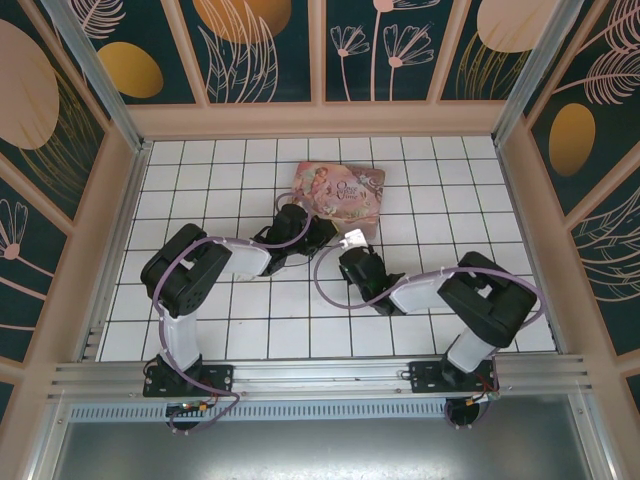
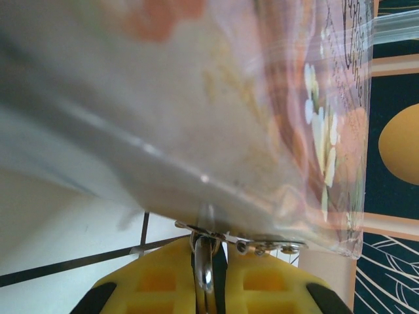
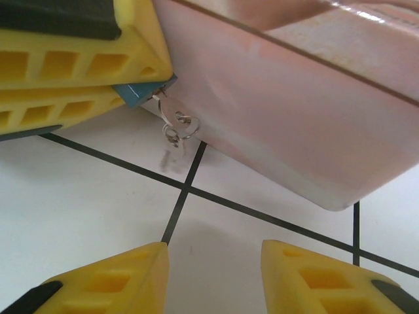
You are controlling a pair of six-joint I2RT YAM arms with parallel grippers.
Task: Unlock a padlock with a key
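Ribbed yellow left end effector (image 2: 209, 261) clamps the blue, silver-shackled padlock (image 3: 140, 93).

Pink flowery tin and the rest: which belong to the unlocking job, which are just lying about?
Job: padlock, clamped in left gripper; right gripper, open, nothing between its fingers.
Lying about: pink flowery tin; tiled table.

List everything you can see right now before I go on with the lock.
padlock: one, blue, clamped beside the tin box's edge.
ring loops: a few, silver, hanging under the padlock.
tin box: one, pink floral, far middle of the table.
table: one, white tiles with black lines.
left end effector: one, yellow fingers, shut on the padlock.
right end effector: one, yellow fingers, open, low over the tiles facing the padlock.
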